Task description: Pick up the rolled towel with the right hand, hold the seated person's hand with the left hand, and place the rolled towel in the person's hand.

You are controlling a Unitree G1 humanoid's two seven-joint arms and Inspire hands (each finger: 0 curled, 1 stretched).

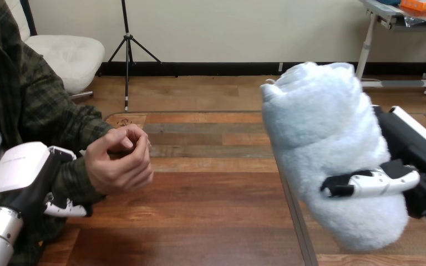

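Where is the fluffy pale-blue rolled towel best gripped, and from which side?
Probably around its lower middle, from the view's right, as the right hand does: the fluffy pale-blue rolled towel stands nearly upright, a thick soft cylinder, so wrapping across its girth holds it.

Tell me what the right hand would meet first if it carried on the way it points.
Likely the person's hand: the right hand, shut on the towel, points leftward towards it, though depth is unclear.
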